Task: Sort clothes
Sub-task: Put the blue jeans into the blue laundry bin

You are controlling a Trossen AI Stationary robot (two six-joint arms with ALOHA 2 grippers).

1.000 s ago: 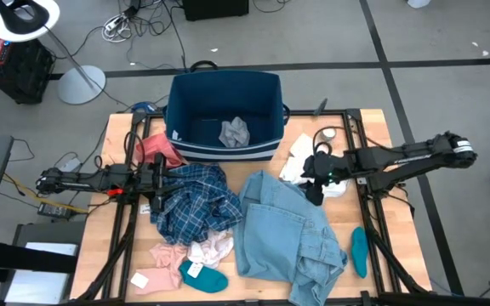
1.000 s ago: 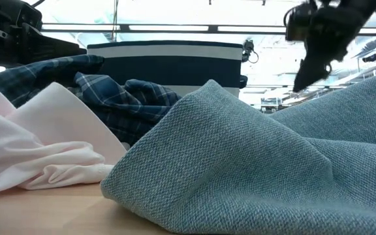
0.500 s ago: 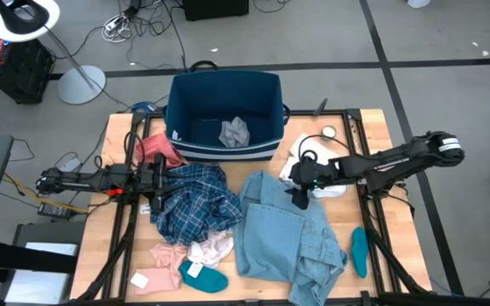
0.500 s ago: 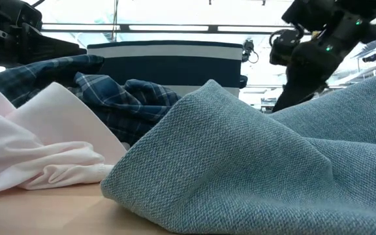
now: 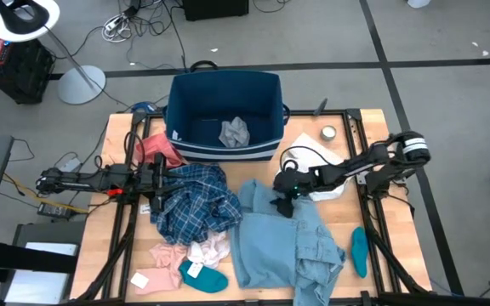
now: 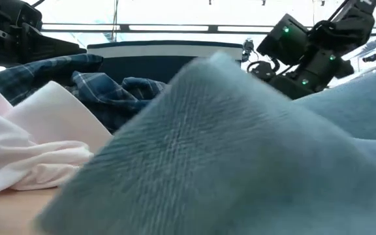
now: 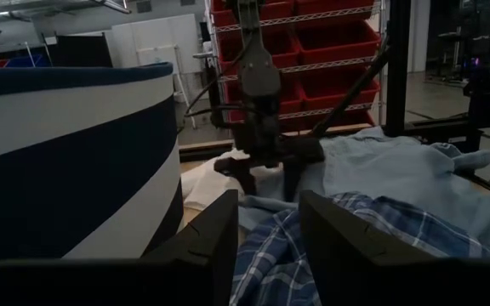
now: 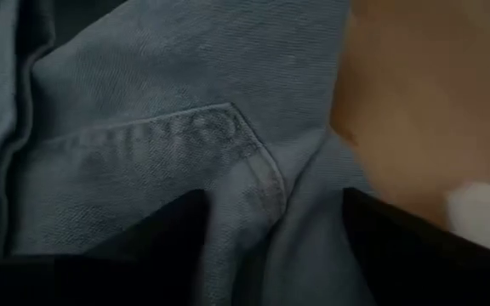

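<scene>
Pressing into one light blue denim shirt [image 5: 283, 242], the right gripper [image 5: 284, 202] has its fingers spread around a fold — just in front of the dark blue bin [image 5: 223, 115]. Beside that bin, the left gripper [image 5: 155, 183] rests apart over one plaid shirt [image 5: 192, 202]; two teal socks [image 5: 359, 251] lie farther out.

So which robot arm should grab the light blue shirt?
Probably the right. The right gripper is already down on the denim shirt, fingers astride a fold. The left gripper waits over the plaid shirt.

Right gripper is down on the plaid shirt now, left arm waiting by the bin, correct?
Not quite. The high view shows the right gripper down on the light blue denim shirt, not the plaid shirt. The left gripper does wait near the bin.
</scene>
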